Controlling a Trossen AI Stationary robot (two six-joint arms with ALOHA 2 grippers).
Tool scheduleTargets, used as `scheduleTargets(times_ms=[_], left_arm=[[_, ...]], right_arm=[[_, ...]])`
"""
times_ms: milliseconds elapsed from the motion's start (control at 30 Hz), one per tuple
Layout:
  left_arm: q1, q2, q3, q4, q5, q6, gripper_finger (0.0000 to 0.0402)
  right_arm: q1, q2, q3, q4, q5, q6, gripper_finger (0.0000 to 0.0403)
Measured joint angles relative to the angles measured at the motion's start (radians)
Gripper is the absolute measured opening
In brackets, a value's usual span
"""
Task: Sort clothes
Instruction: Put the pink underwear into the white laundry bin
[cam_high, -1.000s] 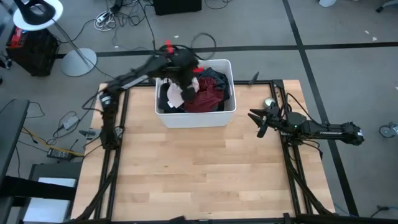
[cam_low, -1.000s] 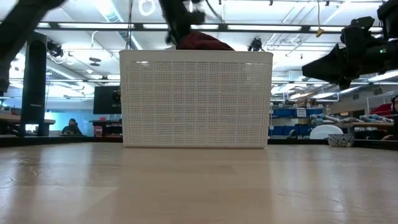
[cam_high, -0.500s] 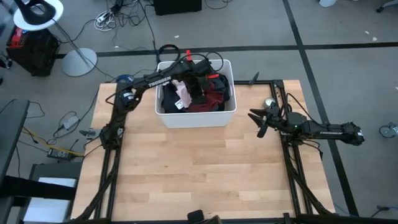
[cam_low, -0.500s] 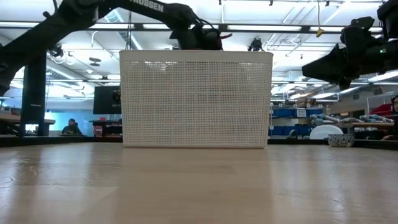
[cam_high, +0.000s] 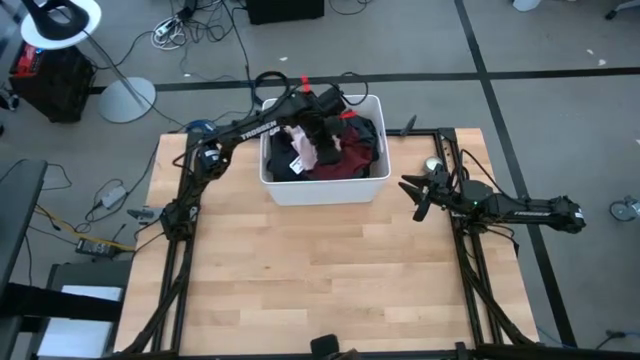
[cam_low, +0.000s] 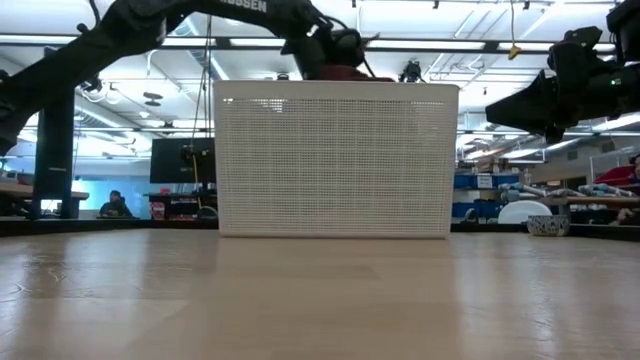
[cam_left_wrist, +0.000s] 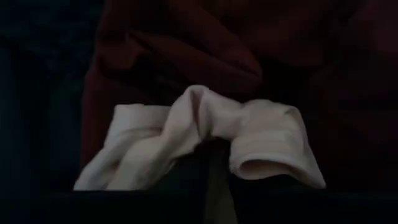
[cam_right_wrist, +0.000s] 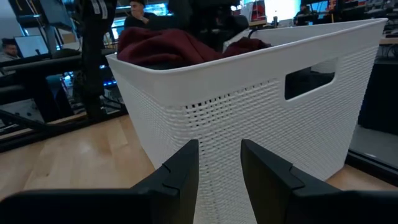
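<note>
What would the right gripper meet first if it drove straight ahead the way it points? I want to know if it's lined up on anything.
Probably the white bin: the open right gripper points at its perforated side wall, with only bare table between.

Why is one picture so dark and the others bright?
In the left wrist view, the left claw is down inside the white bin, so little light reaches it: only the pink cloth shows pale, the maroon cloth nearly black. The low view looks toward glaring ceiling lights, leaving the arms as dark shapes. The high view is evenly lit.
</note>
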Motion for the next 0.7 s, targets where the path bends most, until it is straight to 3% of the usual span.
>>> scheduleTargets(times_ms=[167,433,700], left_arm=[[-0.006,-0.036,-0.003,-0.036,-0.013,-0.029,0.0088],[-0.01,-0.08,0.003,-0.124,0.004,-0.044,0.009],[-0.021,-0.211,0.003,-0.122,0.023,-0.044,0.009]], right_arm=[[0.0,0.0,0.0,0.0,0.0,0.0,0.0121],[0.0,0.0,0.0,0.0,0.0,0.0,0.0121],[0.0,0.0,0.0,0.0,0.0,0.0,0.0121]])
